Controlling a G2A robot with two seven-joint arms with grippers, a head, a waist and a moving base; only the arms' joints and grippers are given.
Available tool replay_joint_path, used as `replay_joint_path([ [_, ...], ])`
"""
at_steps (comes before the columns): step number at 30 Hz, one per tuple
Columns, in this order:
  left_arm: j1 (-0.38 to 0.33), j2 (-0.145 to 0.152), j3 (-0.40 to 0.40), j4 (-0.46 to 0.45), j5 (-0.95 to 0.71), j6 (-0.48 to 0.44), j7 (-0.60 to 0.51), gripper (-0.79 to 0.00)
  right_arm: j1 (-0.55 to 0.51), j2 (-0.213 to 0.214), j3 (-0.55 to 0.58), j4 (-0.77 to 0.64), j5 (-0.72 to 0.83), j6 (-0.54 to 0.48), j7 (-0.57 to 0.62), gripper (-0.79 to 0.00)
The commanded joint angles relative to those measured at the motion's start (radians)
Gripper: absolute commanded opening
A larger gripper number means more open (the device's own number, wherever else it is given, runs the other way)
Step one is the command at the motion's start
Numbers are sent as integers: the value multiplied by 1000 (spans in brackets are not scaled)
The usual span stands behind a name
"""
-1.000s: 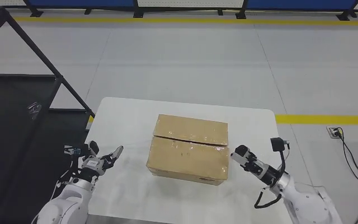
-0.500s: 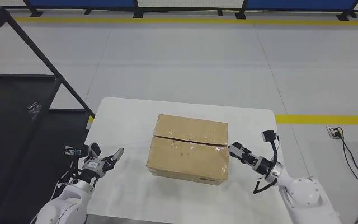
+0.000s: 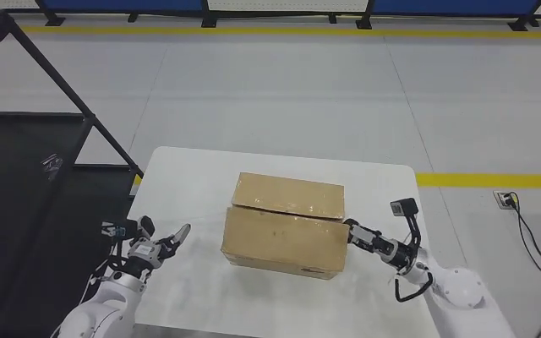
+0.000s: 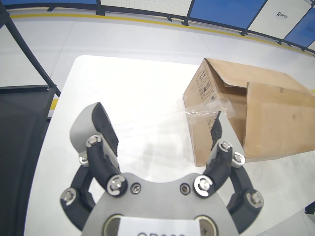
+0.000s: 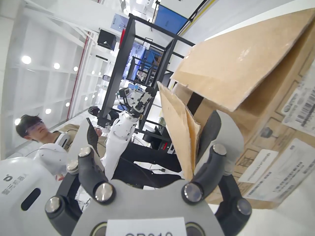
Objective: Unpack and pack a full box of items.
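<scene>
A brown cardboard box (image 3: 287, 226) lies in the middle of the white table (image 3: 194, 182), its two top flaps folded down with a seam between them. A loose strip of clear tape (image 4: 204, 108) hangs off its left end. My left gripper (image 3: 163, 230) hovers over the table left of the box, open and holding nothing (image 4: 158, 110). My right gripper (image 3: 349, 231) is at the box's right end, open (image 5: 151, 119). The raised edge of the near top flap (image 5: 179, 124) sits between its fingers, close to one pad. The box (image 5: 246, 69) has printed labels on its end face.
A black metal frame (image 3: 59, 93) with a dark panel stands off the table's left side. The table's front edge lies close below both arms. Bare tabletop lies left of and behind the box. A yellow floor line (image 3: 478, 179) runs to the right.
My right gripper has shifted only a little at the box's right end, up against the flap. The left arm has hardly shifted.
</scene>
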Motion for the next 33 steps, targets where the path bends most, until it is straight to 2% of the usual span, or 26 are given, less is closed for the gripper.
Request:
replay_joint_path([
  [1,3,0,2,-1,0,1,4,0,-4,3,2,-2,52,-20,56,0],
  [6,11,-3,5,-5,-10,10,41,0,-25,12,7,-22,147,-85,185,0],
  [11,23,-4,5,-20,-17,-8,68,0,-57,28,-8,-113,149,-66,220,0],
  [16,53,-3,-2,-40,-17,-55,99,0,-100,54,-29,-183,39,-91,195,0],
  [26,115,8,-6,-99,65,-202,62,0,-124,115,-124,-207,-223,-159,126,0],
  [31,122,15,11,-102,156,-259,5,0,-106,128,-149,-182,-241,-187,98,0],
  [33,116,16,27,-90,201,-265,-2,0,-102,127,-137,-170,-198,-180,38,0],
])
